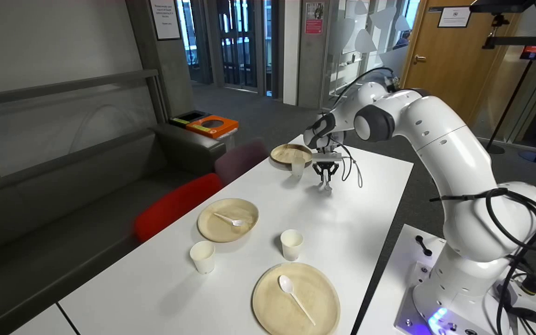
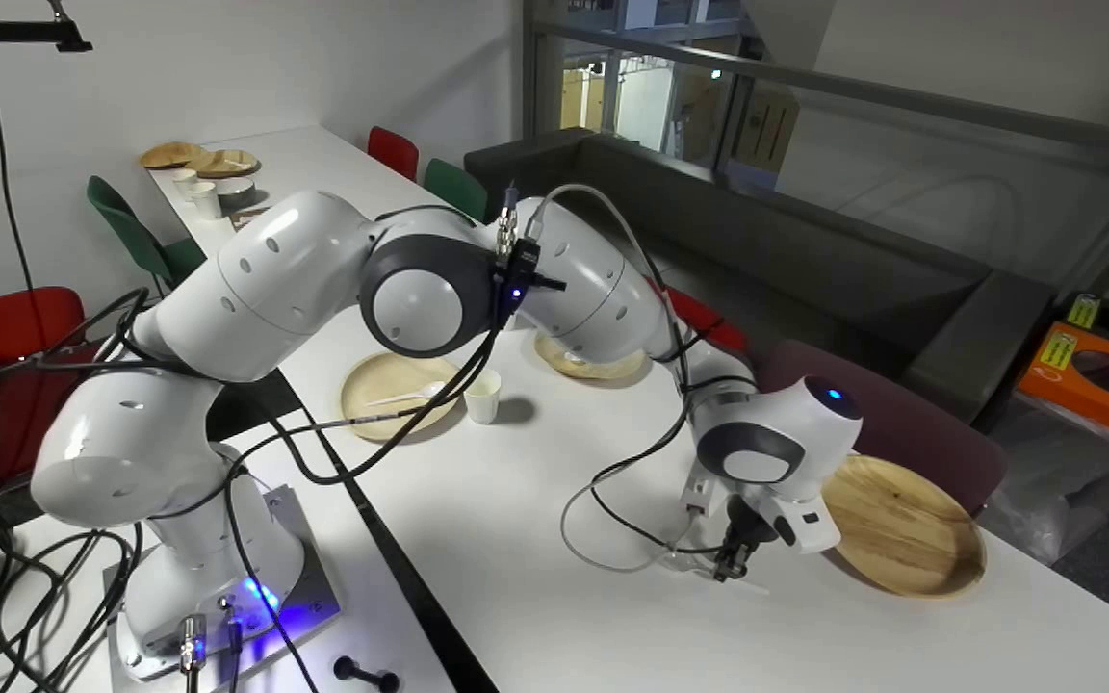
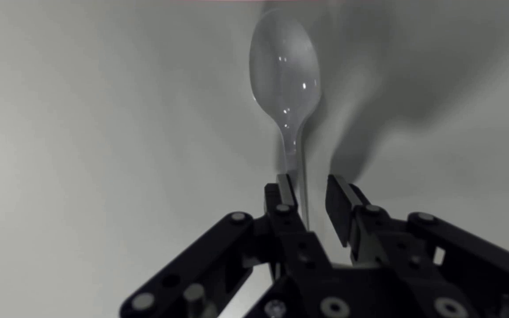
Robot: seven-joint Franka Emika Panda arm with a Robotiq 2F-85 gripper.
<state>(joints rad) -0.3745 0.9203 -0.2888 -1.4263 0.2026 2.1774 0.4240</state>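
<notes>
A translucent white plastic spoon (image 3: 284, 66) lies on the white table (image 1: 351, 223), its bowl pointing away from my gripper (image 3: 309, 179) in the wrist view. The jaws stand partly apart, with the handle running back between them, close beside the left finger (image 3: 284, 190). A gap separates the handle from the right finger pad (image 3: 339, 212). Whether the left finger touches the handle I cannot tell, and the handle's far end is hidden behind the gripper body. In an exterior view the gripper (image 1: 325, 178) points down just above the tabletop, with the spoon (image 1: 327, 187) below it.
Beside the gripper are a wooden plate (image 2: 901, 529) and a cup (image 1: 298, 166). Nearer the arm's base, two plates, one (image 1: 212, 228) and another (image 1: 272, 302), each hold a spoon. Two cups (image 1: 203, 258) (image 1: 291, 245) stand near them. Loose cables (image 2: 612, 472) hang by the wrist.
</notes>
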